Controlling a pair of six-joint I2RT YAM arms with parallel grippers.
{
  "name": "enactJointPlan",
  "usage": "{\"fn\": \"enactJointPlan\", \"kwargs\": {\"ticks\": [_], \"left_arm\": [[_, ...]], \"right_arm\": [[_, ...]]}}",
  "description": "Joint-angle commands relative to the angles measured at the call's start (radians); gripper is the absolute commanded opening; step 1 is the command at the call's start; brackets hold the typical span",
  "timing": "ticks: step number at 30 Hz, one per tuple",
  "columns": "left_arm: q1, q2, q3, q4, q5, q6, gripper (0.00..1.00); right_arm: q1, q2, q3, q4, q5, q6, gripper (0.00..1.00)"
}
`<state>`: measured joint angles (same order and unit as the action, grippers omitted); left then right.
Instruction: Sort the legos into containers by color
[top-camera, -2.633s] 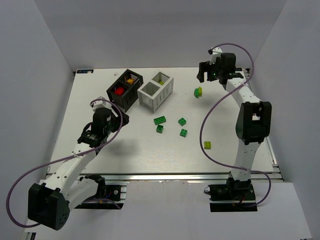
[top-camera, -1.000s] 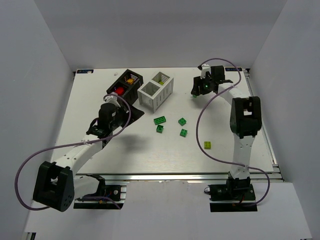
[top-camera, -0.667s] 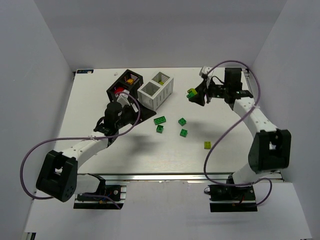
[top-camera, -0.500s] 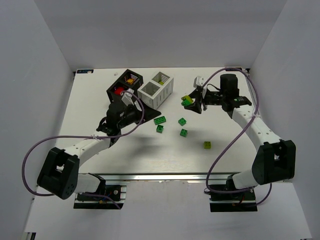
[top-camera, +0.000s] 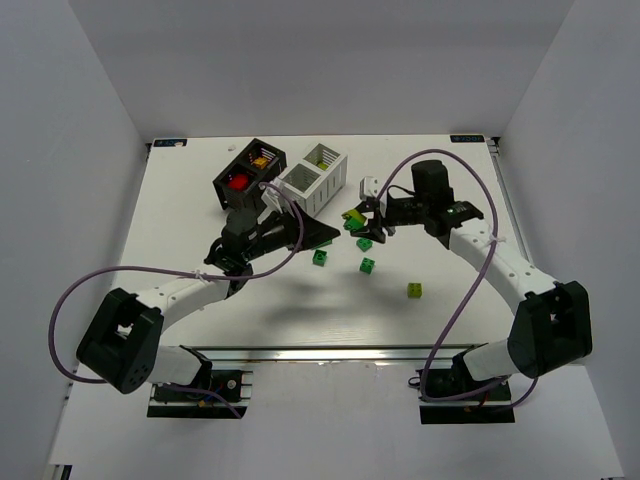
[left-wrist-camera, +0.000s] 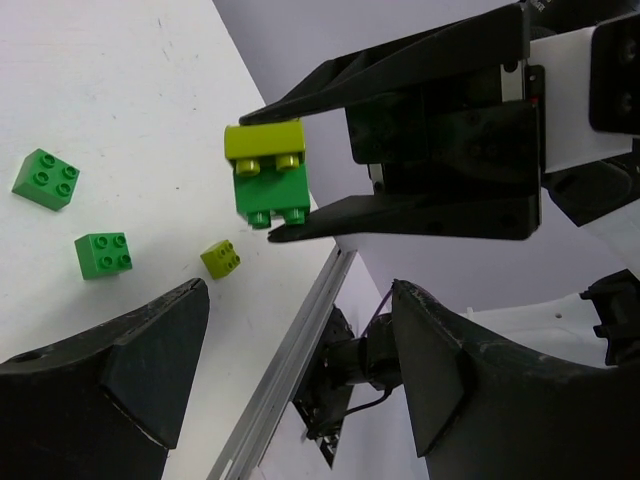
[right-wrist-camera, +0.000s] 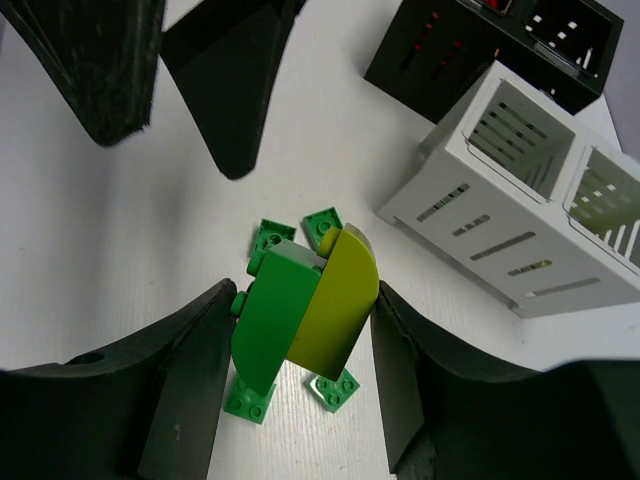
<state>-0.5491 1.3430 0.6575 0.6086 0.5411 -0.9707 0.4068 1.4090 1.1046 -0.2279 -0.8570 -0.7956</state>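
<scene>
Here, two containers (top-camera: 322, 186) stand; right gripper (top-camera: 357, 222) holds two stacked legos (right-wrist-camera: 300, 322).

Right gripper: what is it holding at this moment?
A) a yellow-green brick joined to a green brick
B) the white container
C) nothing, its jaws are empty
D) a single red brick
A: in the right wrist view the right gripper clamps a two-brick stack, yellow-green on one side and green on the other.

No legible text anywhere, seemingly
</scene>
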Motion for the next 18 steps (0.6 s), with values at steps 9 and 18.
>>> {"fn": "enactJointPlan", "kwargs": {"ticks": [9,18], "left_arm": [[-0.026,0.012,0.037,0.025,0.000,0.003,0.82],[-0.029,0.036,0.051,0.025,0.008,0.007,0.81]], "right_arm": [[0.084,-0.064,-0.020,0.088,0.026,0.070,0.00],[0.128,-0.074,-0.029,0.108,0.032,0.104,0.00]]}}
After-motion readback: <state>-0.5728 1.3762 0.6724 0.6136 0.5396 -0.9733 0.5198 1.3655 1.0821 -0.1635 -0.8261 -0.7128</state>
